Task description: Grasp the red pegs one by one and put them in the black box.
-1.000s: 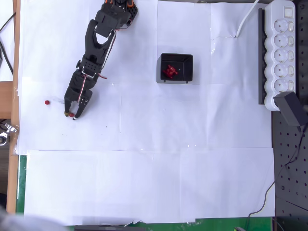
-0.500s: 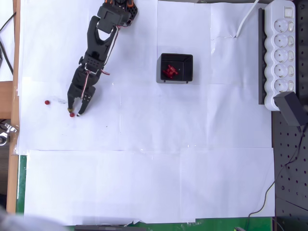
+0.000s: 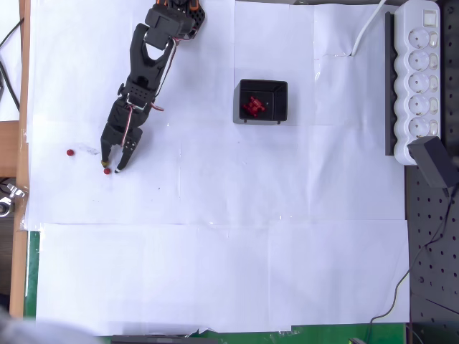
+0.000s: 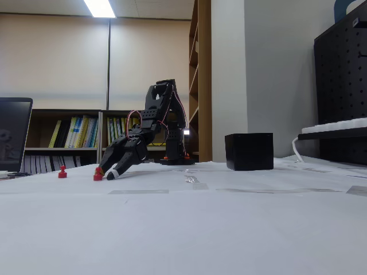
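At nine o'clock of the black two-finger gripper (image 3: 112, 165) a tiny dark red round peg (image 3: 69, 152) lay apart on the white paper sheet (image 3: 215, 236). A second red peg (image 3: 107, 171) sat at the fingertips; the arm and the slightly parted jaws were holding still beside it, suggesting a grasp was imminent. At three o'clock, the small black open-topped plastic box (image 3: 262, 101) held the delivered pegs.
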You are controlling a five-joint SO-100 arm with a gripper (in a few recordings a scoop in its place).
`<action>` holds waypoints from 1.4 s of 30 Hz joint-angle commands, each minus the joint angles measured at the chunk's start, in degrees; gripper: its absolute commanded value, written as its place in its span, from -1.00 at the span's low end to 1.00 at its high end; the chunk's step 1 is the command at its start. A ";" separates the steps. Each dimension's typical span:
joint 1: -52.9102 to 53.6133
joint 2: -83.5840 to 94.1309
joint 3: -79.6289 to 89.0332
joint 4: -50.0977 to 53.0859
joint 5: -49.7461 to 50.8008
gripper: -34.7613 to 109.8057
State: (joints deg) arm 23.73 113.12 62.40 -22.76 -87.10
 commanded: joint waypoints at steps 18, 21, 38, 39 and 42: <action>1.58 3.69 4.66 -2.81 -0.26 -0.37; 1.49 3.69 4.57 -2.64 -0.26 -0.36; 0.97 3.69 5.36 -2.20 -1.67 -0.52; 0.88 3.60 5.36 -1.23 -1.93 -0.52; 0.53 -1.58 5.45 9.40 -2.46 -0.52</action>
State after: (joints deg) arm 24.17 116.02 66.18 -22.68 -88.42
